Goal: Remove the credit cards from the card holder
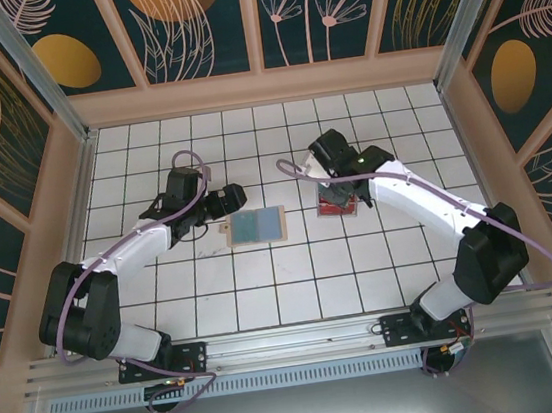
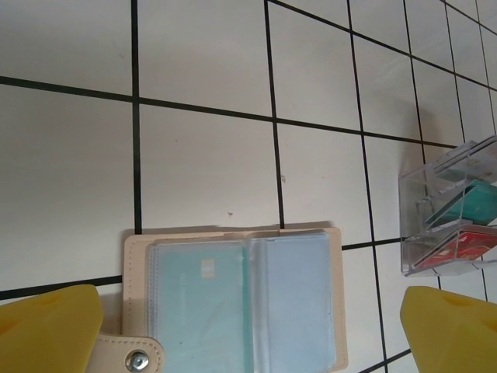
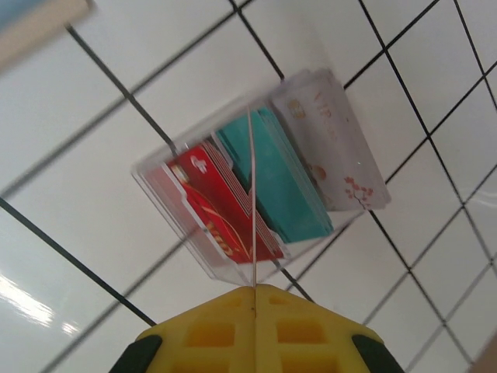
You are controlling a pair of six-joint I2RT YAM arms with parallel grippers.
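I can read only "VIP" on the pale card (image 3: 334,148); the red card's (image 3: 210,214) white script is too blurred

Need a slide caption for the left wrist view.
Left gripper, jaws open over the unfolded card holder, cards in its sleeves; clear card tray at right.

The tiled table (image 1: 296,285) bears an open card holder (image 1: 257,226) and clear tray (image 2: 411,202).

White tiled floor (image 1: 287,296), black grid lines. Dark teal wall panels (image 1: 334,18) with leaf motifs, upper frame. Glare (image 3: 23,299) lower left, right wrist view, probably overhead light.
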